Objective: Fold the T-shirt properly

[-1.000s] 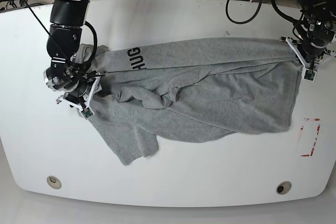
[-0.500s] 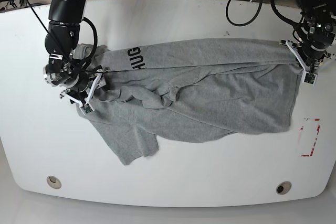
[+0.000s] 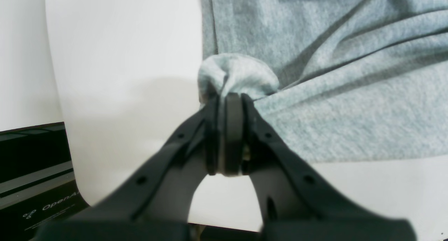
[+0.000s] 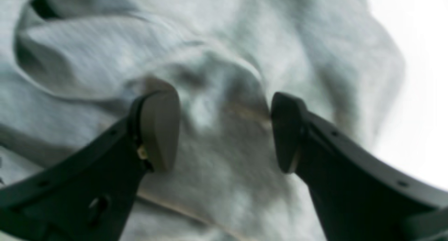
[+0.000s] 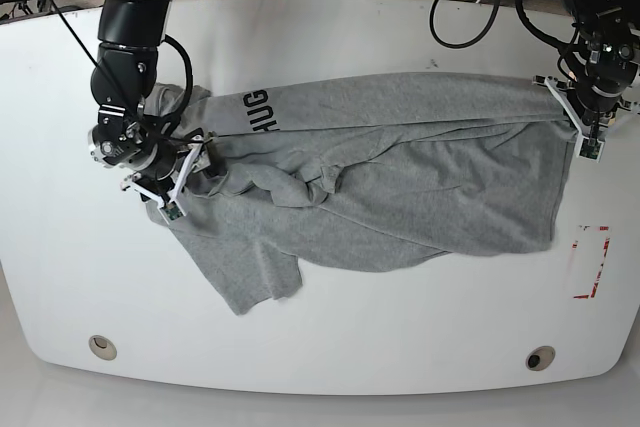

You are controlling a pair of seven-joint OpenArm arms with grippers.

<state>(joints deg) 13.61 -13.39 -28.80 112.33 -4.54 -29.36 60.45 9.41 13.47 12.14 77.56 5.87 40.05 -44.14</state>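
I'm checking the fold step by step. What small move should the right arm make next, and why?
Probably lower and close the right gripper on the bunched fabric between its open jaws. The T-shirt lies rumpled at that end, while the left gripper is pinching the far hem corner, so a second hold would let both arms pull it flat.

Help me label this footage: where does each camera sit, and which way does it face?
Base: overhead, looking down on the table, the T-shirt and both arms.
Left wrist: behind the left gripper, whose fingers pinch the shirt's edge.
Right wrist: behind the open right gripper, facing bunched cloth.
All views share the T-shirt.
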